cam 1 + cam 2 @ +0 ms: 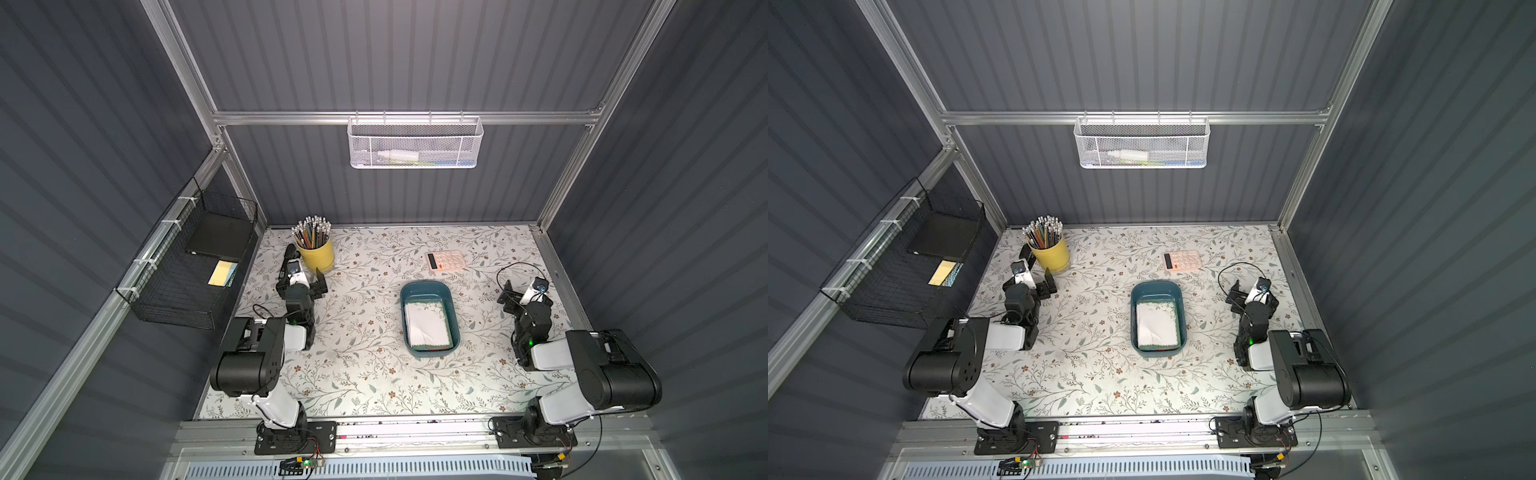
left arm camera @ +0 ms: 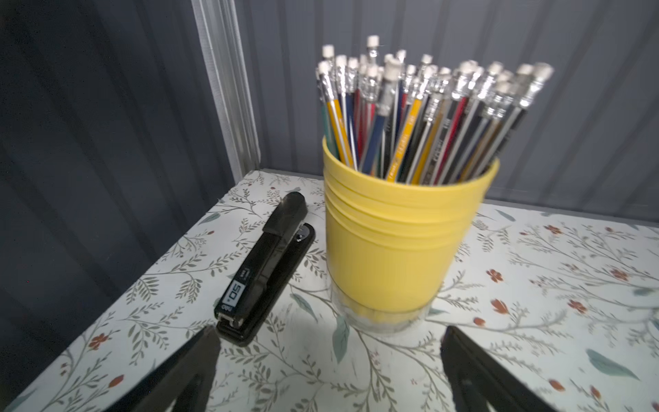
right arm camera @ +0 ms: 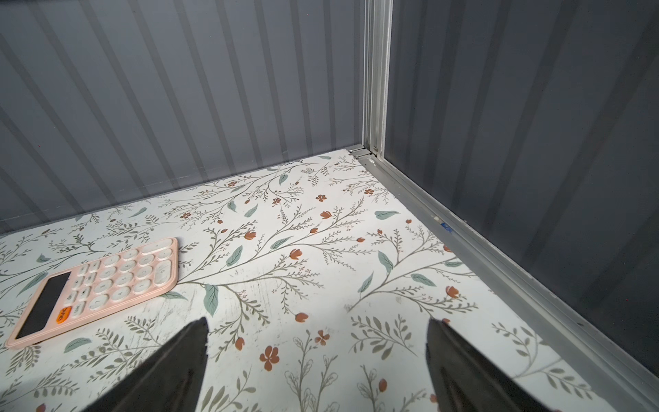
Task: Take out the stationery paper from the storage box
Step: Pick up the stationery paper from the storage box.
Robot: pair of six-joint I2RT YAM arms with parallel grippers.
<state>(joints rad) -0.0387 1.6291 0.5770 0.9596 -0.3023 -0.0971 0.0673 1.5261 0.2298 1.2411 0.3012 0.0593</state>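
The storage box [image 1: 424, 286] [image 1: 1154, 286], a shallow teal tray, lies at the middle of the floral table in both top views. Inside it lies the stationery paper [image 1: 428, 326] [image 1: 1156, 328], a white top sheet with a green border, slightly creased. My left gripper [image 1: 306, 268] [image 1: 1038, 266] [image 2: 330, 335] hovers open at the far left, facing a pencil cup, well away from the box. Over the table's right side my right gripper [image 1: 524, 291] [image 1: 1252, 291] [image 3: 318, 323] also stands open and holds nothing. Neither wrist view shows the box.
A yellow pencil cup [image 1: 318, 253] [image 2: 399, 249] and a black stapler [image 2: 265, 267] stand just ahead of the left gripper. A pink calculator [image 1: 445, 261] [image 3: 100, 289] lies behind the box. A black wire basket [image 1: 187, 266] hangs left, a white mesh basket [image 1: 415, 143] on the back wall.
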